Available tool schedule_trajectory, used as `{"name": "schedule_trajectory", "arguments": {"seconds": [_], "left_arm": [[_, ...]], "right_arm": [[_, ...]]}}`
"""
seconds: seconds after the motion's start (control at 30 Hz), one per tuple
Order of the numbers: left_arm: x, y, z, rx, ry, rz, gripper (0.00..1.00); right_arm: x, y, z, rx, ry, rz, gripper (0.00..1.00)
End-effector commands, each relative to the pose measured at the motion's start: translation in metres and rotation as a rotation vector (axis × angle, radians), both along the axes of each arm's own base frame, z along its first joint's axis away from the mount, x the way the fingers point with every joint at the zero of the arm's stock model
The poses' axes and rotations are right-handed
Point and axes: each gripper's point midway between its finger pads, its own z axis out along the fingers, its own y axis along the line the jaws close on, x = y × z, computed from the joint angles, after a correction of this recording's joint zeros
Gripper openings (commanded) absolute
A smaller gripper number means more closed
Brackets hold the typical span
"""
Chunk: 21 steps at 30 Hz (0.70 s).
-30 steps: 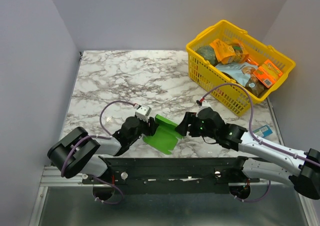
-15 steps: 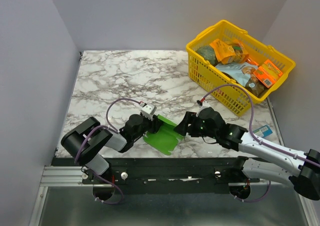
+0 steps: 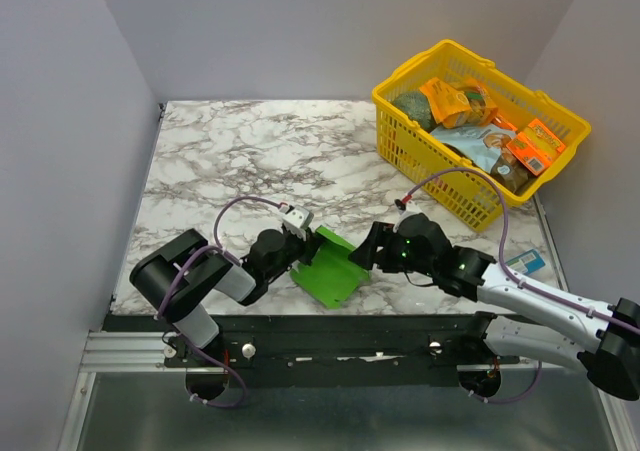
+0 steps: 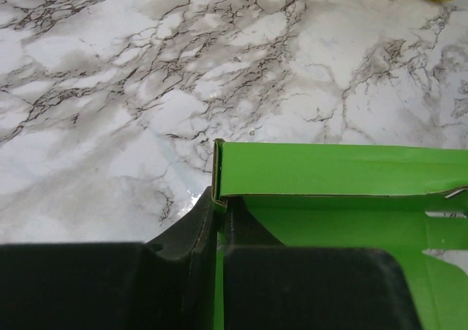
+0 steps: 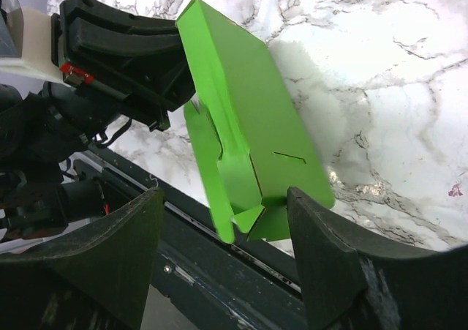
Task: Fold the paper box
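**A:** While the left arm lies low along the near edge of the table (image 3: 250, 151), where does the paper box (image 3: 330, 268) sit?

**B:** Close to that near edge, about midway along it, between the two grippers. It is a flat green piece with creases, a slot and small flaps at one end.

**A:** Is the left gripper (image 3: 302, 252) on it?

**B:** Yes. In the left wrist view its black fingers (image 4: 183, 271) are pinched together on the folded left edge of the card, and the right wrist view shows the same clamp from the other side.

**A:** And the right gripper (image 3: 365, 254)?

**B:** Its jaws stand wide apart, holding nothing. It sits just beside the box's right side, and whether a fingertip touches the card I cannot tell.

**A:** What else is on the table?

**B:** A yellow basket (image 3: 400, 151) full of packets at the far right corner, and a blue-and-white pack (image 3: 524, 262) at the right edge, both well apart from the box.
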Motion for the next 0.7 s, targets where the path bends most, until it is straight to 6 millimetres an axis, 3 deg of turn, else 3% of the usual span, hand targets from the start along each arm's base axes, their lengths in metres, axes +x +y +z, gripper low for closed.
{"name": "schedule_trajectory", "arguments": {"seconds": [0.0,0.17,0.33,0.67], "left_arm": [[0.001,0.003,0.007,-0.012,-0.051,0.042,0.06],[-0.006,0.013,0.007,0.066,-0.083,0.135,0.0],[-0.001,0.037,0.002,0.171,-0.09,0.324,0.0],[-0.003,0.049,0.001,0.241,-0.115,0.441,0.0]], "right_arm": [[0.002,0.005,0.006,0.037,0.013,-0.013,0.76],[0.007,0.012,0.017,0.061,0.017,-0.021,0.76],[0.012,0.022,0.029,0.088,0.039,-0.028,0.75],[0.024,0.016,0.033,0.12,0.078,-0.115,0.71]]}}
